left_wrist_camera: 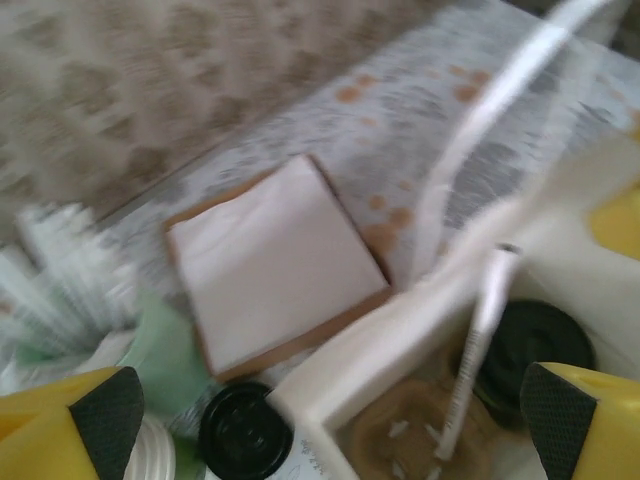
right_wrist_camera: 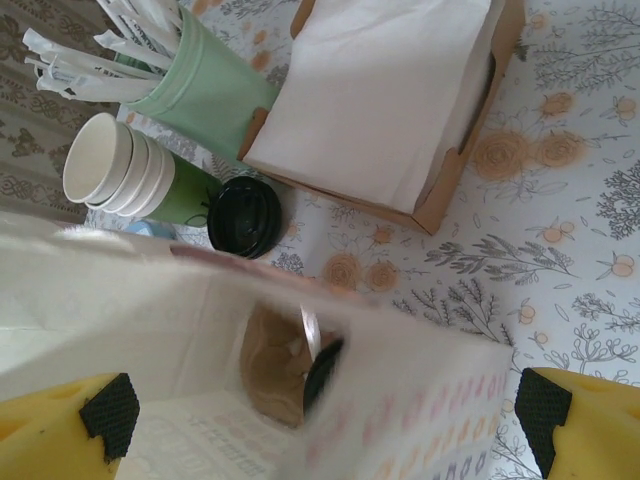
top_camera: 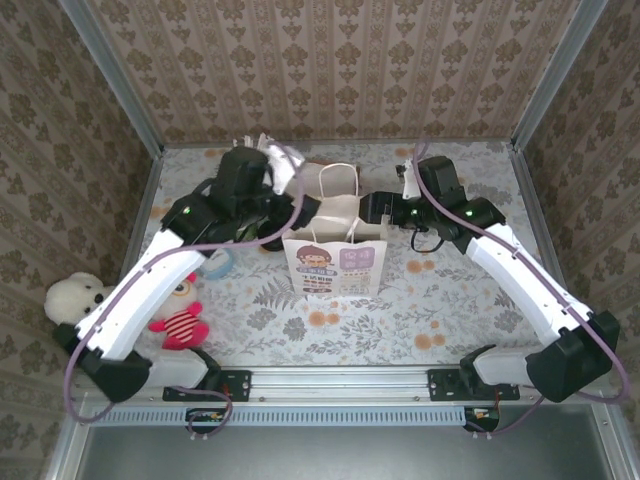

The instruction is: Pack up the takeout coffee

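Left wrist cam caught the takeout coffee (left_wrist_camera: pixel 530 345) in the bag (left_wrist_camera: pixel 380 340), while overhead showed its printed front. Left gripper (left_wrist_camera: pixel 332 412) and right gripper (right_wrist_camera: pixel 327 410) both sat wide open.

One paper bag (top_camera: pixel 335 265); one black-lidded cup (right_wrist_camera: pixel 245 215); one lidless-cup stack (right_wrist_camera: pixel 110 165); one straw cup (right_wrist_camera: pixel 205 90); one napkin box (right_wrist_camera: pixel 455 180).

Robot lab cell dressed as a café counter.
Wallpaper (top_camera: pixel 330 60) panels in a metal frame (top_camera: pixel 112 80) boxed a floral table (top_camera: pixel 400 320); two arms (top_camera: pixel 140 290) were bolted to a rail (top_camera: pixel 340 378), with straws (right_wrist_camera: pixel 100 50), napkins (right_wrist_camera: pixel 380 90), a lidded coffee (right_wrist_camera: pixel 245 215) and a plush toy (top_camera: pixel 75 297) set out.
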Controlling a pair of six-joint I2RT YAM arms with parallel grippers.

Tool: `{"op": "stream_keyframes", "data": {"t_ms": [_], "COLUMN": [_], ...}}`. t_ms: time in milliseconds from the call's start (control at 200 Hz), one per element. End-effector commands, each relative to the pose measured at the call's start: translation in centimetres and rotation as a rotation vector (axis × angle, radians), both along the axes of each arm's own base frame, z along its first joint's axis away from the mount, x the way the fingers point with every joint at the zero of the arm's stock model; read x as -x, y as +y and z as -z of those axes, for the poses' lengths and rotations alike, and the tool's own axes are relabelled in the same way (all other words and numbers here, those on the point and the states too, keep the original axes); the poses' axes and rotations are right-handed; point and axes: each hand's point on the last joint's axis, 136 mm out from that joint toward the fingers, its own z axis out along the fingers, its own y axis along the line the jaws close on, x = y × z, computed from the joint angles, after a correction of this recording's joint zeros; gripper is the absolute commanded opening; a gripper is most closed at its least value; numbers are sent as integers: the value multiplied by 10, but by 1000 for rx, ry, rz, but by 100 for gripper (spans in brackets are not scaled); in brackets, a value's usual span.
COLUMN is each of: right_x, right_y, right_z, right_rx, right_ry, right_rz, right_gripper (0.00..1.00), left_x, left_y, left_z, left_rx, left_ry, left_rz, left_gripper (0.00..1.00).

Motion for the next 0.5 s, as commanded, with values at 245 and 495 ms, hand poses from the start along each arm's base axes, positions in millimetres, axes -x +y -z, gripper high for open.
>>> {"op": "stream_keyframes", "data": {"t_ms": [245,495], "right_x": [10,10], "right_y": [29,40], "right_z": [4,11], "right_rx": [-77,-74], "right_ry": [94,115], "right_rz": [-91,-76], "right_gripper": [100,100], "left_x": [-3,3], "left_y": [100,151], "left_z": [42,127], "left_rx": [413,455], "left_ry": [208,434], "left_rz": [-549,-860], "left_gripper": [100,100]}}
